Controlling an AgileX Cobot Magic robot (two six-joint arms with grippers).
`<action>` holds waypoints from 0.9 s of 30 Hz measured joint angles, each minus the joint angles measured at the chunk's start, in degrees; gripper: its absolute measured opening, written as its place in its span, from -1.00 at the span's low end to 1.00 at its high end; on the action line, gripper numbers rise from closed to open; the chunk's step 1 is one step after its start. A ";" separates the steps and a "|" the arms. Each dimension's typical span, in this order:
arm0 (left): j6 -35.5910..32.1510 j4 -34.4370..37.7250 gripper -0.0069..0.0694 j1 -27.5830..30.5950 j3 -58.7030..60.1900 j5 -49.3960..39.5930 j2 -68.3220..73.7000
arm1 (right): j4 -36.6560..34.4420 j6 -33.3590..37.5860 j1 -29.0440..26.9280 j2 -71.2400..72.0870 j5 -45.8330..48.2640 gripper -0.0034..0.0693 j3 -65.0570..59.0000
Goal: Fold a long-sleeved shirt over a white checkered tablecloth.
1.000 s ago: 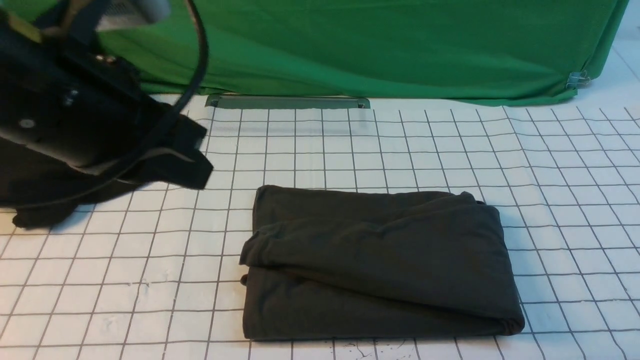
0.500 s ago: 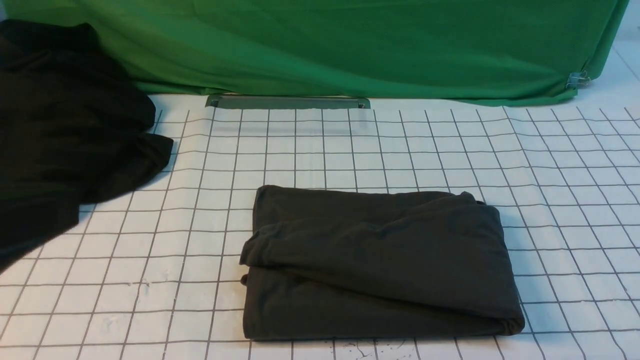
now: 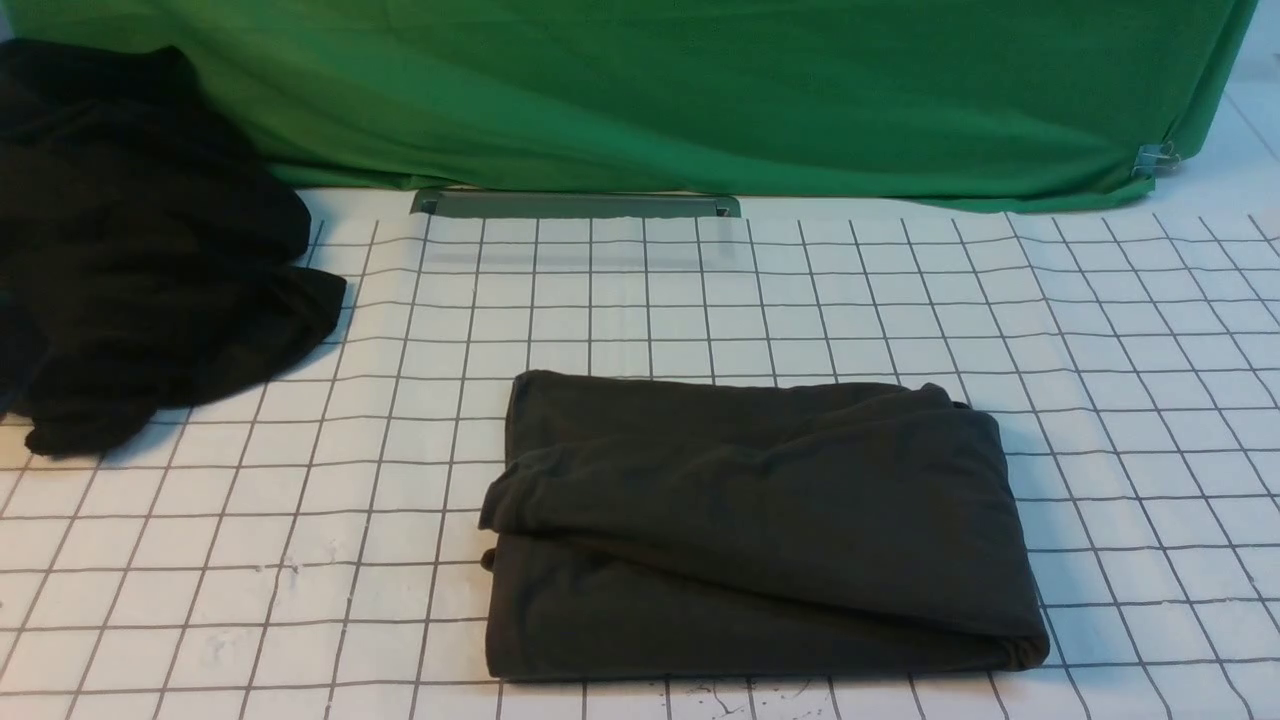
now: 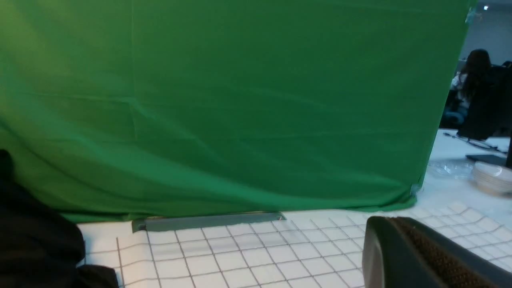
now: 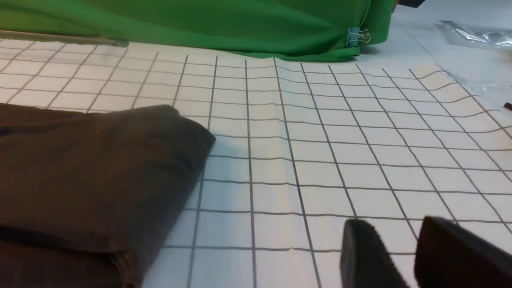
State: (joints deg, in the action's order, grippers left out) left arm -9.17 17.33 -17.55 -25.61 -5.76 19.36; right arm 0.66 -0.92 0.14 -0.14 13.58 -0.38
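Observation:
The long-sleeved shirt (image 3: 760,520) lies folded into a dark grey rectangle on the white checkered tablecloth (image 3: 1100,330), near the front middle. Neither arm shows in the front view. In the right wrist view the shirt's corner (image 5: 88,172) lies to one side of my right gripper (image 5: 394,228). That gripper hovers low over bare tablecloth (image 5: 320,140), open, with a gap between its fingers and nothing in it. My left gripper (image 4: 390,220) is shut, its pads pressed together with nothing between them, above the tablecloth (image 4: 248,256) and facing the green cloth.
A black shapeless heap of cloth (image 3: 140,250) sits at the far left. The green cloth (image 3: 700,90) hangs along the back, held by a binder clip (image 3: 1155,158). A grey strip (image 3: 575,204) lies at its foot. Stacked bowls (image 4: 492,176) stand beyond the tablecloth.
The left arm, which filled the front view's upper left a second ago, has gone out of that view and uncovered the black heap. The folded shirt has not moved.

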 joint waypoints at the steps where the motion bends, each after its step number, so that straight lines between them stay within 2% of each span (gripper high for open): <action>1: 0.00 -0.10 -0.82 0.00 0.06 -0.12 0.00 | 0.00 0.00 0.00 0.00 0.00 -0.35 0.00; 16: -1.13 -1.93 -0.82 0.00 0.28 -2.05 0.00 | 0.00 0.00 0.00 0.00 0.00 -0.30 0.00; 22: -0.80 -6.83 -0.81 0.00 0.33 -3.90 -0.70 | 0.00 0.00 0.00 0.00 0.00 -0.26 0.00; 27: 2.77 -11.15 -0.81 1.52 1.34 -5.42 -2.80 | 0.00 0.00 0.00 0.00 0.00 -0.26 0.00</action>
State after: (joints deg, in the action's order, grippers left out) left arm -6.40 6.19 -16.03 -24.26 -11.18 16.56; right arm 0.66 -0.92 0.14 -0.14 13.58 -0.38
